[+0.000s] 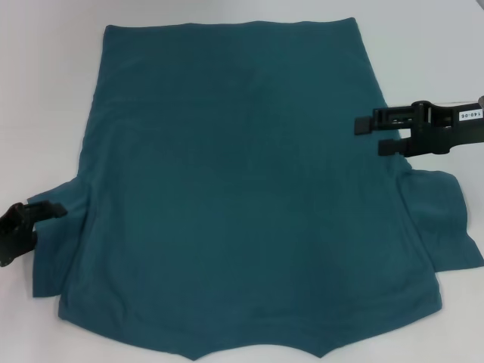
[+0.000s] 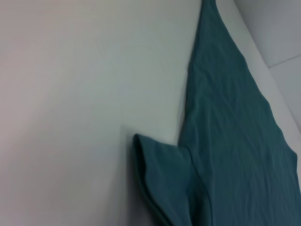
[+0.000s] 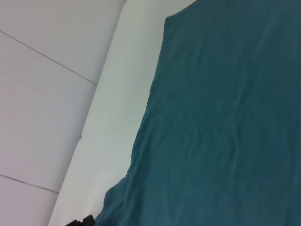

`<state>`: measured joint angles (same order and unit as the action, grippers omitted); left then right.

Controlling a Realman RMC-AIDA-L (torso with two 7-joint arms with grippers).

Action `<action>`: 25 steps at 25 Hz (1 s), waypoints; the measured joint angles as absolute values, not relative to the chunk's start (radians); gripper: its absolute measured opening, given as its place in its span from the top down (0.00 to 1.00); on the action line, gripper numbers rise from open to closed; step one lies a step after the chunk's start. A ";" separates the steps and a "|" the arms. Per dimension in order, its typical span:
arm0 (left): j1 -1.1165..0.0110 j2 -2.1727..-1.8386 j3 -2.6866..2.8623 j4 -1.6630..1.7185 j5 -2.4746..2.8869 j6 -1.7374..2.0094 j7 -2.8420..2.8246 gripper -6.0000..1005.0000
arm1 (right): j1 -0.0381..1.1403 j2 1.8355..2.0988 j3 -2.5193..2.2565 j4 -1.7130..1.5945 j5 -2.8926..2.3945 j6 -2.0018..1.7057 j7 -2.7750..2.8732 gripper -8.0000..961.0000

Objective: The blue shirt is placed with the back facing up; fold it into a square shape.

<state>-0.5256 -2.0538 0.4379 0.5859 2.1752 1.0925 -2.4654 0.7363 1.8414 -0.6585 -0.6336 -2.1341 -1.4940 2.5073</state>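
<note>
The blue shirt (image 1: 242, 189) lies spread flat on the white table (image 1: 45, 98), with its hem at the far side and its neckline toward me. My left gripper (image 1: 30, 221) is low at the tip of the shirt's left sleeve (image 1: 64, 242). The left wrist view shows that sleeve (image 2: 164, 174) and the shirt's side edge (image 2: 235, 117). My right gripper (image 1: 380, 134) hovers over the shirt's right edge, just beyond the right sleeve (image 1: 442, 223), open with nothing between its fingers. The right wrist view shows the shirt body (image 3: 225, 117) and table.
Bare white tabletop (image 1: 431, 45) surrounds the shirt on the left, right and far sides. The shirt's near edge lies just inside the bottom of the head view. Pale floor (image 3: 42, 94) shows past the table's edge in the right wrist view.
</note>
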 joint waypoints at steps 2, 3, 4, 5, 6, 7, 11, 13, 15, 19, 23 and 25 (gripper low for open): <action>-0.528 -2.054 0.444 0.586 2.178 1.093 -2.462 0.32 | 0.736 1.840 -0.658 -0.634 -2.135 -1.494 2.507 0.04; -0.530 -2.054 0.447 0.587 2.181 1.093 -2.461 0.36 | 0.736 1.840 -0.658 -0.634 -2.137 -1.494 2.507 0.04; -0.532 -2.053 0.448 0.587 2.186 1.094 -2.461 0.40 | 0.736 1.839 -0.658 -0.634 -2.138 -1.494 2.507 0.04; -0.535 -2.053 0.448 0.589 2.192 1.094 -2.460 0.47 | 0.736 1.839 -0.658 -0.634 -2.138 -1.494 2.507 0.04; -0.537 -2.053 0.449 0.590 2.197 1.094 -2.460 0.54 | 0.735 1.839 -0.658 -0.634 -2.139 -1.493 2.507 0.04; -0.538 -2.053 0.452 0.593 2.200 1.095 -2.459 0.60 | 0.735 1.839 -0.658 -0.634 -2.139 -1.494 2.507 0.04; -0.538 -2.052 0.462 0.608 2.203 1.096 -2.433 0.81 | 0.734 1.839 -0.658 -0.634 -2.139 -1.494 2.507 0.04; -0.538 -2.052 0.471 0.621 2.203 1.097 -2.419 0.88 | 0.734 1.839 -0.658 -0.634 -2.140 -1.494 2.507 0.04; -0.538 -2.050 0.496 0.646 2.203 1.100 -2.407 0.93 | 0.734 1.839 -0.658 -0.634 -2.140 -1.494 2.507 0.04; -0.539 -2.049 0.565 0.713 2.203 1.101 -2.358 0.99 | 0.735 1.839 -0.658 -0.634 -2.140 -1.496 2.507 0.04; -0.541 -2.049 0.616 0.767 2.205 1.101 -2.299 0.99 | 0.735 1.839 -0.658 -0.634 -2.140 -1.496 2.508 0.04; -0.547 -2.046 0.624 0.787 2.223 1.097 -2.291 0.99 | 0.735 1.839 -0.658 -0.634 -2.140 -1.496 2.509 0.04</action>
<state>-0.5467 -2.0459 0.6239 0.7866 2.2230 1.0973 -2.2909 0.7348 1.8392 -0.6581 -0.6335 -2.1399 -1.4956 2.5089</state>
